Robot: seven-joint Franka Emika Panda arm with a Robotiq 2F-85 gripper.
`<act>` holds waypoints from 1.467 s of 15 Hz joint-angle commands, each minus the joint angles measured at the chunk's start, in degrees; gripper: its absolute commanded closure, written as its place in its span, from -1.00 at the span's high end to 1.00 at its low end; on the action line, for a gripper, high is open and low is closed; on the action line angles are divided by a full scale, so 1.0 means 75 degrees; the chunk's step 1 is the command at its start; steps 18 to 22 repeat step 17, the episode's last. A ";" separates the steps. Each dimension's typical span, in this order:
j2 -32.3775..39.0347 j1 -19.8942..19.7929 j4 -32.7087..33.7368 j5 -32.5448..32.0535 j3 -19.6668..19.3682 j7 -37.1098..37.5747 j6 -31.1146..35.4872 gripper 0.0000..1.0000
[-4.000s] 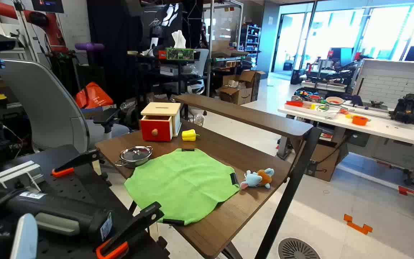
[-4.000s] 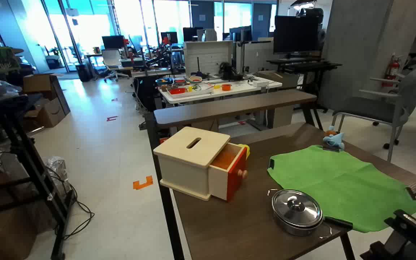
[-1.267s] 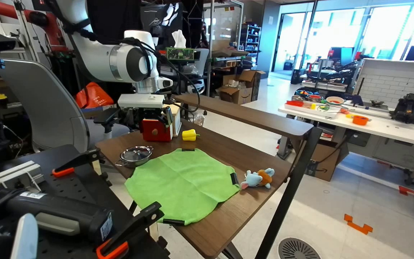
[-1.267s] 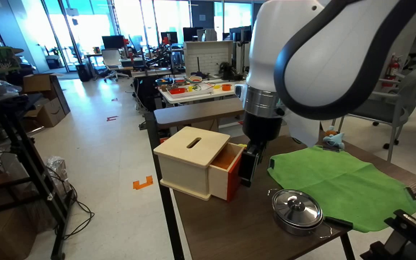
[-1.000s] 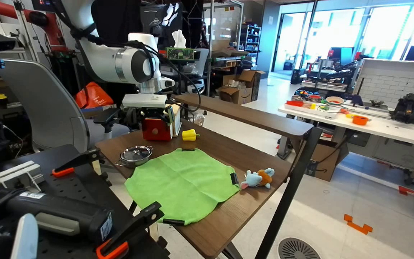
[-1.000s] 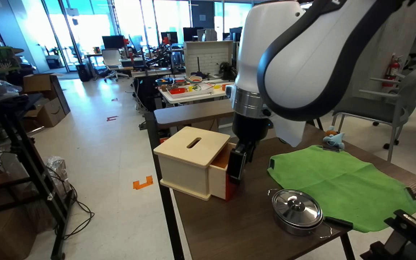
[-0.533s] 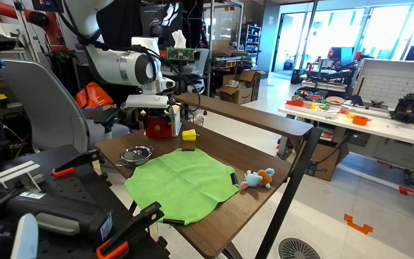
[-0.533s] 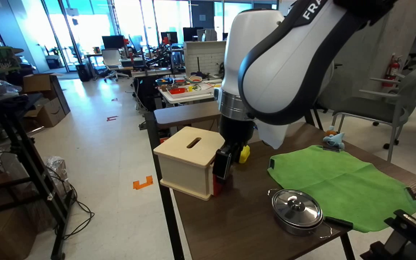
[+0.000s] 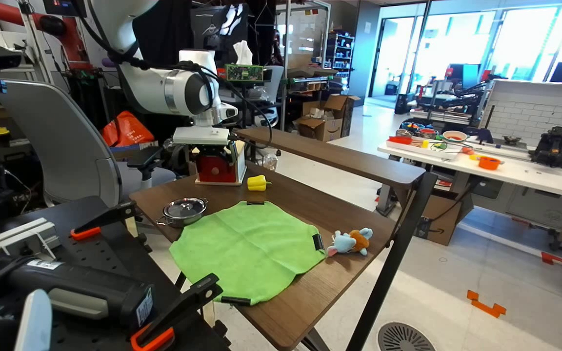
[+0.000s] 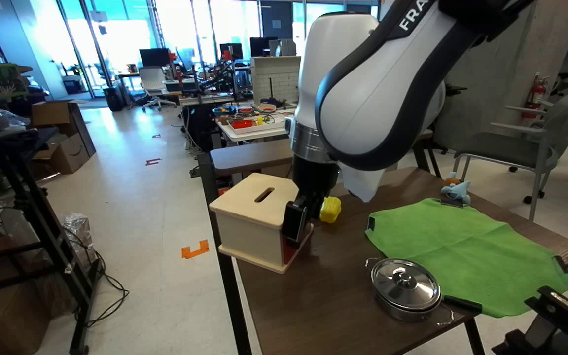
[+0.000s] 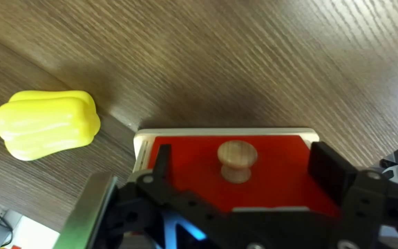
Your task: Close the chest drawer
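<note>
The chest [image 10: 247, 241] is a pale wooden box with a slotted top. Its drawer has a red front [image 9: 216, 174], also seen in the wrist view [image 11: 278, 169], with a round wooden knob [image 11: 237, 155]. The drawer is pushed in, and its front looks about flush with the chest. My gripper [image 11: 244, 150] is open at the red front, its fingers apart on either side of the knob. In an exterior view the gripper [image 10: 295, 224] hides most of the front. I cannot tell whether the fingertips press on it.
A yellow toy pepper [image 11: 47, 124] lies beside the chest. A lidded metal pot [image 10: 406, 286] and a green cloth [image 9: 249, 248] are on the brown table [image 10: 313, 305]. A plush toy [image 9: 349, 242] lies past the cloth. A raised shelf [image 9: 330, 153] runs along one table edge.
The arm came in to the chest, and the drawer slid from well out to in as the gripper moved toward the box. The pepper and pot stayed put.
</note>
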 commanded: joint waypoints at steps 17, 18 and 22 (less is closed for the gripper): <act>-0.2557 -0.0364 -0.2802 -0.0231 -0.0228 -0.0493 -0.0526 1.00; -0.2557 -0.0364 -0.2802 -0.0231 -0.0228 -0.0493 -0.0526 1.00; -0.2557 -0.0364 -0.2802 -0.0231 -0.0228 -0.0493 -0.0526 1.00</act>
